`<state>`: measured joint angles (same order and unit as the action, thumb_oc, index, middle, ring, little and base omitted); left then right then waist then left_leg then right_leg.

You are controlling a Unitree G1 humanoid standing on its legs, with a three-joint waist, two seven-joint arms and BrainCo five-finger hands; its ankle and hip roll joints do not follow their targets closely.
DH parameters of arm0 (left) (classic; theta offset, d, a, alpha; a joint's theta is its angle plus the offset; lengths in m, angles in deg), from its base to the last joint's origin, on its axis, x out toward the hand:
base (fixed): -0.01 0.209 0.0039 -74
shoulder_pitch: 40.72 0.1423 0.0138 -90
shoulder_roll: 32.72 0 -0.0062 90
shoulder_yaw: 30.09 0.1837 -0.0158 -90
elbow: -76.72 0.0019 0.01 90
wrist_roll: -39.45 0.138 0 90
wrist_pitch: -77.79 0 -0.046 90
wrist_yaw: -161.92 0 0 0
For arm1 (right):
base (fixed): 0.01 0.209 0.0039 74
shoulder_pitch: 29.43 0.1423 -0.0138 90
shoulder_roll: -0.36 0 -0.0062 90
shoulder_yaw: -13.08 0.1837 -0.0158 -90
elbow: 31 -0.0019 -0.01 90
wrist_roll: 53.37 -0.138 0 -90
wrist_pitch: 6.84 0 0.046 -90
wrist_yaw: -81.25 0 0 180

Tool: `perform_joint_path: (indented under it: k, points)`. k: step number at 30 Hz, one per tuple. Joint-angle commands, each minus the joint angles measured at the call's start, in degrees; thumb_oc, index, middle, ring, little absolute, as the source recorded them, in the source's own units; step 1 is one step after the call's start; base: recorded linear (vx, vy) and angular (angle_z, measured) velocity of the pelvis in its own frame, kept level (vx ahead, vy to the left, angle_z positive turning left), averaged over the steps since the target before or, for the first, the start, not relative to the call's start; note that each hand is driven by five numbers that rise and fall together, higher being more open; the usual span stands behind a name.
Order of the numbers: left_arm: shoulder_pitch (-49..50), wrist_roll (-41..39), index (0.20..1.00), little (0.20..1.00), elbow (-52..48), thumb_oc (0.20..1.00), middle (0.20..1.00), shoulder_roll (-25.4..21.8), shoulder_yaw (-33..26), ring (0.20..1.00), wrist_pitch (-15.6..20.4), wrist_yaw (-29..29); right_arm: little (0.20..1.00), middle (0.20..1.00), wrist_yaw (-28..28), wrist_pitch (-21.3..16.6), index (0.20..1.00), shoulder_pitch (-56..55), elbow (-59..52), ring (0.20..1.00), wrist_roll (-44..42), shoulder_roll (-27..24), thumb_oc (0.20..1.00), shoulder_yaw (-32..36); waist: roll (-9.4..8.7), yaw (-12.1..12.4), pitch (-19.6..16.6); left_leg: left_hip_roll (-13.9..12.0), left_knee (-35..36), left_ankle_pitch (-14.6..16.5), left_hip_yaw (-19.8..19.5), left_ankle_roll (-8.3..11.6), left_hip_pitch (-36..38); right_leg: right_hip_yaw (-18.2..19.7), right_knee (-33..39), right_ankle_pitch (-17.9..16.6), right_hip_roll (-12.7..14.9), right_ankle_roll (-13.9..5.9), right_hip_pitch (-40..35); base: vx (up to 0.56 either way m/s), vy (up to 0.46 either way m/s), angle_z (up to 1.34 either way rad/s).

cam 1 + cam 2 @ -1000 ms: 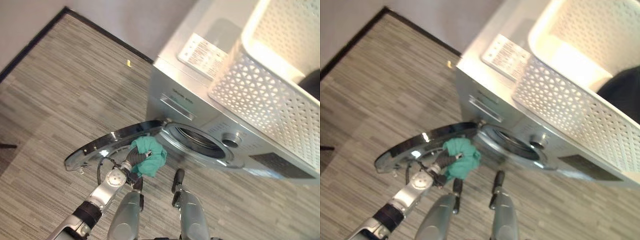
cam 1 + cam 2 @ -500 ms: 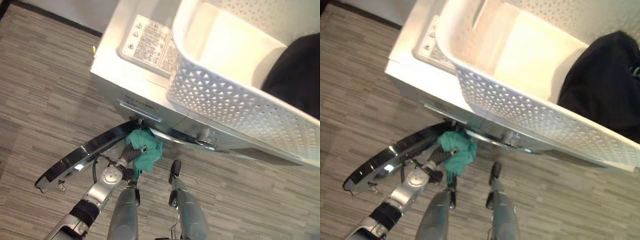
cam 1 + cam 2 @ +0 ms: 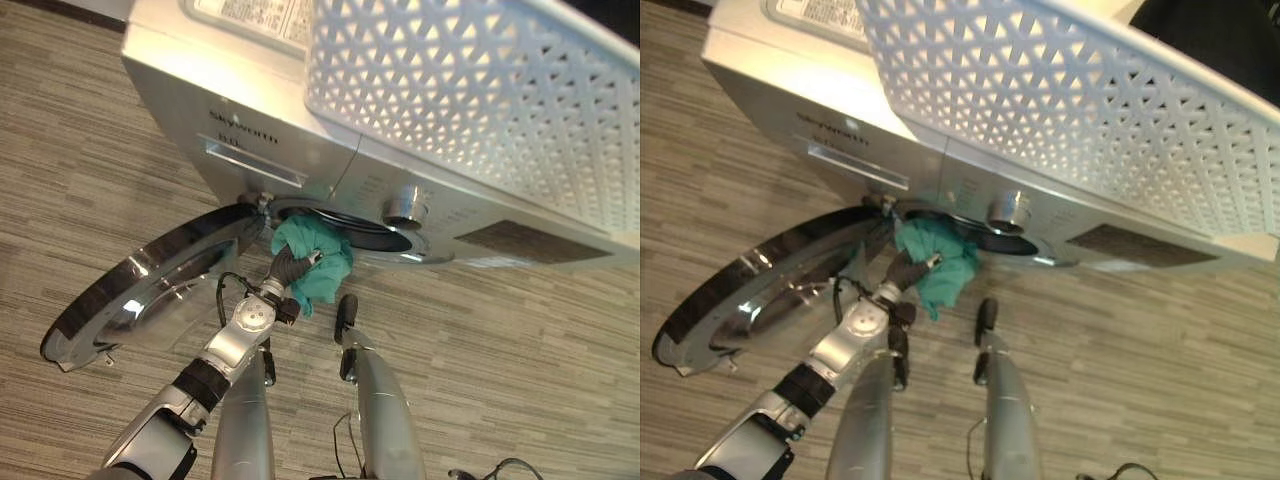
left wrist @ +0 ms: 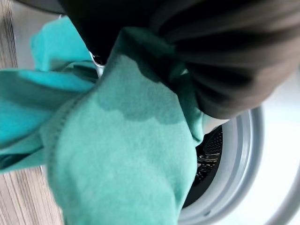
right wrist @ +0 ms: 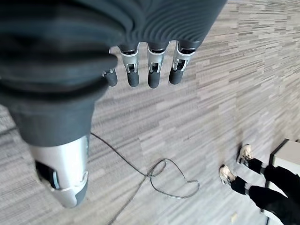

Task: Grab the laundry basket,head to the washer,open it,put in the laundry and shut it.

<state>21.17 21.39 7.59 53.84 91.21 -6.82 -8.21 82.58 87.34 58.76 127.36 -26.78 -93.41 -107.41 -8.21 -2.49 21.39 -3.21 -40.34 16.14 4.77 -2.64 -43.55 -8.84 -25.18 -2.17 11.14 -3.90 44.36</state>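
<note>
- Laundry, a teal cloth [image 3: 316, 262], is bunched around my left robot hand [image 3: 288, 272], right at the mouth of the washer [image 3: 300, 150].
- My left robot hand's fingers are buried in the cloth; in the left wrist view the teal fabric wraps over the dark cover and hides them, so I cannot tell how tightly they are curled.
- The cloth touches the lower rim of the drum opening [image 4: 220, 154]; part of it hangs down outside, below the rim, over the floor [image 3: 520, 370].
- Past the cloth, the left wrist view shows the grey ring of the opening and the dark perforated drum inside.
- The washer door [image 3: 150, 290] stands swung wide open on the hinge side of the opening, its glossy round face near my left forearm.
- The white laundry basket [image 3: 470, 90] sits on top of the washer, its lattice wall reaching out to the front edge above the control knob [image 3: 405, 207].
- My right robot hand [image 5: 140, 70] hangs over the floor with straight, relaxed fingers, holding nothing and touching nothing.
- A person's legs and pale shoes [image 5: 234, 168] stand on the floor, well apart from that hand.
- The floor in front of the washer is open wood-grain planking.
</note>
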Motion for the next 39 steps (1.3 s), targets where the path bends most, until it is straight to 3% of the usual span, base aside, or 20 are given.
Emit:
perform_joint_path:
  k: [1, 8, 9, 17, 19, 27, 30, 34, 37, 38, 39]
  points:
    - [-0.4, -0.9, 0.200, 0.200, -2.4, 0.200, 0.200, 2.1, 1.2, 0.200, 3.8, 2.0, 1.000, 1.000, 2.1, 0.5, 1.000, -3.8, 0.5, 1.000, 3.1, -3.5, 1.000, -3.4, 1.96, 0.2, -2.7, 2.4, -1.4, 2.4, -3.0, -2.70, -4.6, 0.7, -4.3, 8.2, 1.8, 1.47, 1.5, -0.03, -0.025, 0.22]
    - [-8.5, -2.5, 0.200, 0.200, 2.8, 0.200, 0.200, 5.4, 0.2, 0.200, 5.2, 7.3, 1.000, 1.000, 4.5, 0.9, 1.000, 0.5, -0.1, 1.000, 4.7, -4.5, 1.000, -6.7, 2.49, -0.3, -3.1, 1.8, -5.2, 2.9, -2.6, -2.24, -10.5, 1.3, -8.5, 10.0, 1.5, 2.37, 7.7, -0.04, -0.026, 0.04]
    - [-14.0, -4.0, 0.200, 0.200, 4.9, 0.200, 0.200, 6.1, -0.7, 0.200, 6.1, 10.0, 1.000, 1.000, 7.0, 0.0, 1.000, 0.9, -0.6, 1.000, 2.3, -4.7, 1.000, -5.1, 2.31, -1.8, -2.7, 0.9, -5.0, 2.0, -2.5, -1.47, -13.4, 1.1, -8.2, 9.7, 1.2, 2.39, 10.3, -0.10, -0.052, -0.01]
    - [-30.2, -6.6, 0.200, 0.200, 13.6, 0.200, 0.200, 6.9, -4.4, 0.200, 7.0, 14.0, 1.000, 1.000, 11.6, -0.7, 1.000, 14.7, -4.7, 1.000, -7.0, -5.7, 1.000, -2.8, 1.84, -4.7, -1.9, -1.0, -1.9, -1.9, -1.9, 0.55, -20.9, 1.8, -4.8, 6.0, 0.4, 1.02, 17.6, -0.06, -0.024, -0.11]
    - [-36.6, -8.4, 0.200, 0.200, 17.2, 0.200, 0.200, 7.2, -6.2, 0.200, 7.6, 15.3, 1.000, 1.000, 12.1, -0.7, 1.000, 17.8, -4.6, 1.000, -7.5, -5.8, 1.000, -3.5, 1.39, -5.8, -2.8, -1.7, -3.4, -1.6, -2.0, 0.40, -23.6, 2.0, -5.4, 5.4, -0.1, 0.90, 20.4, -0.01, -0.016, -0.14]
    - [-44.7, -10.6, 0.200, 0.200, 19.8, 0.200, 0.200, 7.0, -10.9, 0.200, 8.8, 19.1, 1.000, 1.000, 12.8, -2.3, 1.000, 20.9, -8.1, 1.000, -10.4, -4.6, 1.000, -3.4, 1.01, -7.7, -5.1, -3.4, -7.8, -0.3, -2.3, 0.66, -29.0, 2.5, -8.0, 5.4, -1.4, 1.24, 25.8, 0.00, -0.021, -0.04]
    - [-51.6, -13.3, 0.200, 0.200, 23.5, 0.200, 0.200, 6.8, -14.0, 0.200, 10.3, 22.4, 1.000, 1.000, 12.3, -3.4, 1.000, 21.9, -9.9, 1.000, -11.5, -3.8, 1.000, -4.3, 0.00, -9.3, -6.6, -3.9, -7.4, -0.3, -2.0, 0.78, -29.3, 2.9, -7.4, 4.5, -2.1, 0.87, 26.5, 0.01, 0.011, -0.08]
    - [-64.1, -17.6, 0.200, 0.200, 26.5, 0.200, 0.200, 0.3, -14.3, 0.200, 12.6, 25.1, 1.000, 1.000, 12.6, -4.6, 1.000, 21.0, -10.5, 1.000, -11.5, -6.0, 1.000, -3.8, -1.20, -12.1, -8.4, -4.9, -5.9, -0.6, -2.3, 0.63, -29.2, 2.7, -3.8, 2.6, -3.0, -0.21, 25.5, 0.01, -0.003, -0.24]
    - [-63.9, -17.7, 0.200, 0.200, 19.6, 0.200, 0.200, -1.6, -15.2, 0.200, 14.4, 26.0, 1.000, 1.000, 12.7, -3.8, 1.000, 18.7, -9.0, 1.000, -10.2, -7.6, 1.000, -2.6, -1.09, -12.5, -9.0, -5.2, -4.3, -1.1, -3.0, 0.58, -27.8, 2.1, -2.0, 2.0, -2.9, -0.56, 23.8, 0.01, -0.008, -0.15]
    - [-62.6, -17.6, 0.325, 0.325, 18.0, 0.325, 0.325, -1.0, -15.6, 0.325, 14.5, 25.3, 1.000, 1.000, 12.4, -3.4, 1.000, 18.3, -8.5, 1.000, -10.0, -7.7, 1.000, -2.4, -1.05, -12.4, -9.0, -5.1, -3.9, -1.1, -3.0, 0.55, -27.2, 1.9, -1.8, 2.0, -2.8, -0.53, 23.3, 0.00, 0.000, 0.00]
    - [-60.6, -16.8, 0.702, 0.702, 16.6, 0.702, 0.702, -0.1, -15.5, 0.702, 13.9, 24.1, 1.000, 1.000, 11.9, -3.1, 1.000, 17.7, -8.0, 1.000, -9.9, -7.9, 1.000, -2.3, -0.89, -12.2, -9.1, -4.9, -3.0, -1.2, -3.0, 0.57, -25.9, 1.7, -1.3, 2.1, -2.7, -0.45, 22.2, 0.00, 0.000, 0.00]
